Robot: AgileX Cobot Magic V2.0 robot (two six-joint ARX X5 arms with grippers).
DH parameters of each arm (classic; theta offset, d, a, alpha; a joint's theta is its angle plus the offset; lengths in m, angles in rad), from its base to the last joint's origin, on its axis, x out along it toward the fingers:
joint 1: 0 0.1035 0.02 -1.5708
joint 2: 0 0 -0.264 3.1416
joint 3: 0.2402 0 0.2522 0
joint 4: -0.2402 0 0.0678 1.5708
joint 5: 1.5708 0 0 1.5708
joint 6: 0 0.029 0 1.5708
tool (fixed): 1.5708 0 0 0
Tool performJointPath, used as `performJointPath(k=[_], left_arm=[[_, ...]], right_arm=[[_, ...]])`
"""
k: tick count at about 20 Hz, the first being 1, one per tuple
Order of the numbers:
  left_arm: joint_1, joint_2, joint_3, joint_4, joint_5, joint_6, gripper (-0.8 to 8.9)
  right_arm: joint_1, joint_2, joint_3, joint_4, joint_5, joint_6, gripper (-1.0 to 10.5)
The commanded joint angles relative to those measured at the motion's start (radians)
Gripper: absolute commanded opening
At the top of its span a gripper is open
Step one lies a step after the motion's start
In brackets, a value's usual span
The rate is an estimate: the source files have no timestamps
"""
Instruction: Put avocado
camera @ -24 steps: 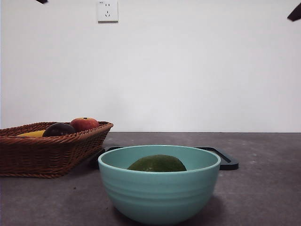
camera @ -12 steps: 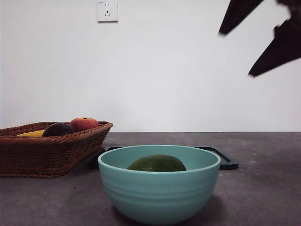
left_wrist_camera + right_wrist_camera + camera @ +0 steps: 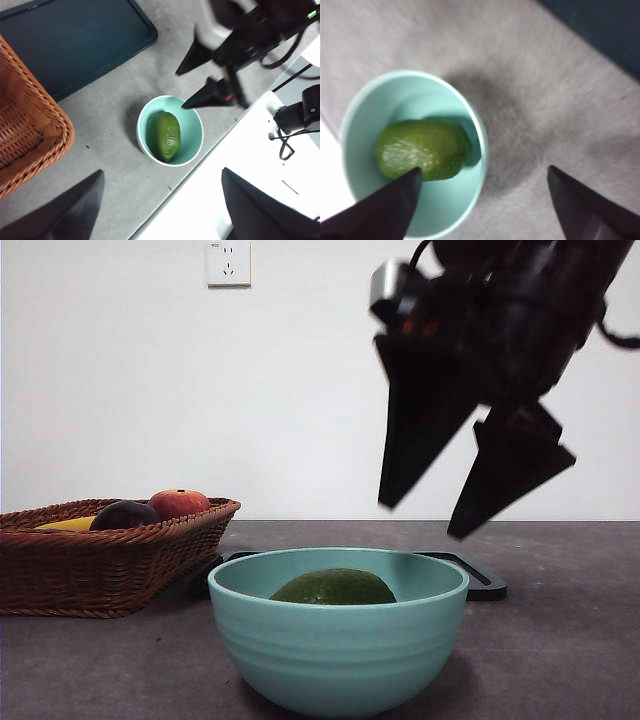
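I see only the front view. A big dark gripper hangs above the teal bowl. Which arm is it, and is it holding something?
Observer: It is the right gripper, jaws open and empty, above the bowl.
Operator: How does the avocado lie in the bowl? I see only its top.
Observer: The avocado lies on its side on the bowl's floor, alone there.
Operator: Where is the left arm?
Observer: The left gripper is high above the table, jaws open, touching nothing.
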Motion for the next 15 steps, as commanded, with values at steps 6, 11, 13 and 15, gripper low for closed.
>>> performJointPath(k=[6,11,13,15], left_arm=[[-0.006,0.004,0.014,0.006,0.005,0.018,3.74],[-0.006,0.004,0.014,0.007,0.005,0.018,3.74],[-0.006,0.004,0.014,0.007,0.005,0.018,3.74],[-0.006,0.004,0.014,0.007,0.005,0.018,3.74]], right_arm=[[0.062,0.101,0.019,0.037,0.076,0.006,2.1],[0.089,0.119,0.019,0.043,0.079,0.006,1.3],[0.089,0.119,0.019,0.044,0.08,0.006,0.6],[0.089,0.119,0.019,0.043,0.079,0.006,0.4]])
